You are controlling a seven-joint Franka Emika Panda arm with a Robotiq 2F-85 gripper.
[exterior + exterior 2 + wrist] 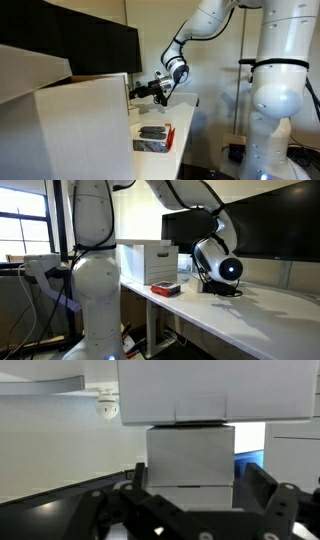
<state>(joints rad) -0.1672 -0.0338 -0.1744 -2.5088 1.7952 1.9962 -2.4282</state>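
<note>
The box (150,262) is white, the tray (166,288) red, the monitor (262,225) and fingers (284,502) black.

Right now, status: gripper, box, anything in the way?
Gripper open, empty. White box straight ahead, close. Red-black item on table below gripper, not between.

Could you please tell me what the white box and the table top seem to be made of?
The white box looks like matte cardboard: flat panels, crisp straight edges, no shine. The table top seems to be smooth white laminate, judging by its even surface and thin straight edge; painted wood is possible too.
</note>
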